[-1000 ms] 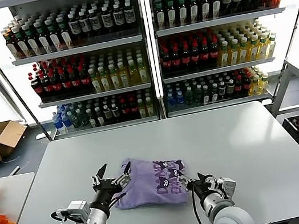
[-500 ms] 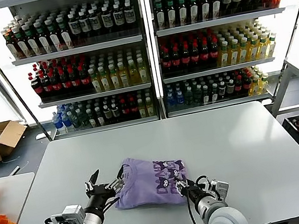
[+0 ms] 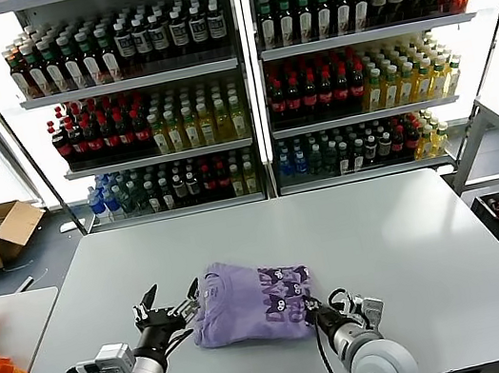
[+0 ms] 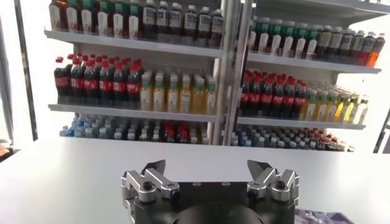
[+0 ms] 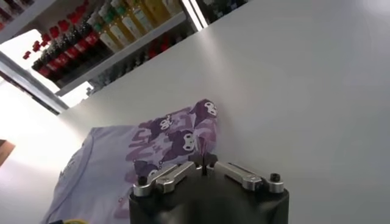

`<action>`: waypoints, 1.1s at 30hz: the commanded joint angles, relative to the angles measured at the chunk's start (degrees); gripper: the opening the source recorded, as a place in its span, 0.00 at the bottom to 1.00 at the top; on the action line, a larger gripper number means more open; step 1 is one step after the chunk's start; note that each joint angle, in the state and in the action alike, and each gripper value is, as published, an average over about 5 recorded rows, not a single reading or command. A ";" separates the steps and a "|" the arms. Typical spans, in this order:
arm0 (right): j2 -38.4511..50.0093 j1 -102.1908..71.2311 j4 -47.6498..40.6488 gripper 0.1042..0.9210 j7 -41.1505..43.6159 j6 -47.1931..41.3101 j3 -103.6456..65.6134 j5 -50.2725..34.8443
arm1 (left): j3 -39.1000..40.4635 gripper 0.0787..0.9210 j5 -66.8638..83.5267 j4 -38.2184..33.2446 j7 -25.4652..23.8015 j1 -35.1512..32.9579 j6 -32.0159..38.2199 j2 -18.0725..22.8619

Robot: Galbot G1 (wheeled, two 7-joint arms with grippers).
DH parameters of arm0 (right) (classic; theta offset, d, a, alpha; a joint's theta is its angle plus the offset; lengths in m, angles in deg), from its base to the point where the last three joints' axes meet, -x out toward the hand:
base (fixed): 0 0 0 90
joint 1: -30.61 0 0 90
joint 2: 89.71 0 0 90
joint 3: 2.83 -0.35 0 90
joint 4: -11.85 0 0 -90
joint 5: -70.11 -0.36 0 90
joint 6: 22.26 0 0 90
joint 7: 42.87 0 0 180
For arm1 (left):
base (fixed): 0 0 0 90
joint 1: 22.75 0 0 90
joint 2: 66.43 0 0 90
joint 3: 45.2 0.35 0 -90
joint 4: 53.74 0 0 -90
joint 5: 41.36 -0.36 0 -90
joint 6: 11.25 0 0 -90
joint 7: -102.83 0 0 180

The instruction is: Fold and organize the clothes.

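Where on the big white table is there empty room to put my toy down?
Lots of bare table lies to the right of the folded purple T-shirt, out to the right edge, and behind it toward the bottle shelves. It's crowded at the front: the left claw is open beside the shirt's left edge, and the right claw is shut at its right corner.

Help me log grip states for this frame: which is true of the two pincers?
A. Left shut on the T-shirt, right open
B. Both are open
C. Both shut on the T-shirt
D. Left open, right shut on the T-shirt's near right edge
D: the left pincer stands spread beside the T-shirt, while the right pincer has its fingers pinched together at the shirt's near right edge.
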 commanded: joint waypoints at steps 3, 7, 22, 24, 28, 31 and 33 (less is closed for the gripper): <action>10.55 4.27 -4.33 0.01 4.47 -0.77 -5.18 2.49 | -0.25 0.88 -0.10 -0.47 0.20 -0.44 0.07 0.46; 12.50 5.96 -7.70 0.01 7.90 -0.78 -6.11 7.60 | 0.35 0.88 -0.13 -0.57 0.29 -0.15 -0.05 0.76; 10.21 -0.63 7.17 0.39 14.21 -0.50 -3.90 26.21 | 1.78 0.88 -0.66 -0.38 0.25 -1.14 0.06 2.29; 9.78 -1.97 8.57 0.45 14.27 -0.50 -2.31 27.37 | 2.34 0.88 -1.05 -0.45 0.17 -1.37 0.18 2.94; 8.61 -2.88 7.55 0.59 12.86 -0.54 -0.01 28.96 | 2.73 0.88 -1.54 -0.56 -0.02 -2.06 0.45 3.48; 7.85 -3.13 5.65 0.69 11.18 -0.54 0.29 28.71 | 2.26 0.88 -1.45 -0.76 -0.03 -2.53 0.54 3.27; 7.52 -3.55 4.85 0.76 10.27 -0.54 0.21 28.04 | 1.98 0.88 -1.37 -0.93 -0.03 -2.77 0.55 3.05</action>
